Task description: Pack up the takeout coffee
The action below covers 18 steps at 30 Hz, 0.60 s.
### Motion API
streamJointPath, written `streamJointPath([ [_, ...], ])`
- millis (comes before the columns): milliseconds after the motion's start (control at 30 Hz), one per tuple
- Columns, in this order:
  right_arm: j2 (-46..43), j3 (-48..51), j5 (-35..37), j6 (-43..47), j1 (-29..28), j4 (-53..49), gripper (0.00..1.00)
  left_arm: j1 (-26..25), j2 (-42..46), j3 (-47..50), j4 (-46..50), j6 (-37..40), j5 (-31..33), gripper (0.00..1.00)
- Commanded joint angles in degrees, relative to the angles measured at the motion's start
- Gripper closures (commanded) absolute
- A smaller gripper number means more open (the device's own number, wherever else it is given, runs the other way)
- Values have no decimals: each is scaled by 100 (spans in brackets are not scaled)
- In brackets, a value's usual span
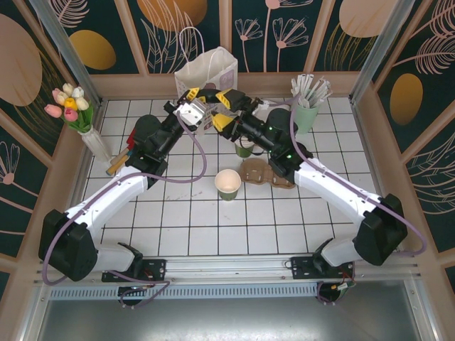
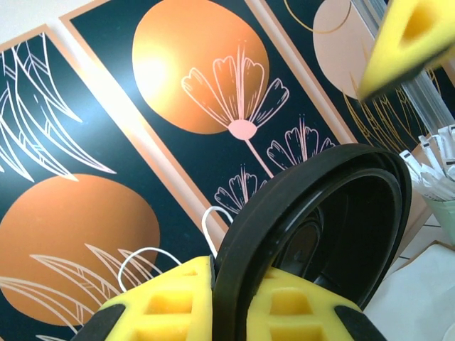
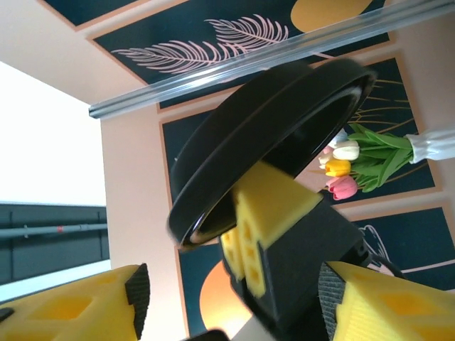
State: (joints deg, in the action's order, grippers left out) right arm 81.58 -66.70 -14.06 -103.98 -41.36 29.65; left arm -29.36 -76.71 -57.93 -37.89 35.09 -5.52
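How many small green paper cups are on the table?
2. One open cup stands mid-table, cream inside showing; one dark-topped cup sits farther back, partly behind the right arm. The arms may hide others.

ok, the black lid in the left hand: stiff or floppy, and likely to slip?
Probably stiff: the black lid shows a clean round rim though the left hand pinches only one edge. Likely light, since that edge pinch holds it tilted. Smooth glossy plastic could slip or pivot if bumped.
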Motion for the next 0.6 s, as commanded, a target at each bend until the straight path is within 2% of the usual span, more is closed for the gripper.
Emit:
streamJointPath([
  [0, 132, -266, -80, -500, 32, 847, 38, -16, 7, -48, -409, 239, -206, 100],
  [133, 187, -371, 115, -415, 23, 787, 42, -24, 10, 66, -562, 324, -292, 100],
  [333, 148, -48, 546, -728, 23, 1078, 55, -25, -11, 126, -693, 358, -291, 100],
  [567, 160, 15, 741, -744, 41, 1139, 62, -23, 8, 186, -728, 418, -389, 100],
])
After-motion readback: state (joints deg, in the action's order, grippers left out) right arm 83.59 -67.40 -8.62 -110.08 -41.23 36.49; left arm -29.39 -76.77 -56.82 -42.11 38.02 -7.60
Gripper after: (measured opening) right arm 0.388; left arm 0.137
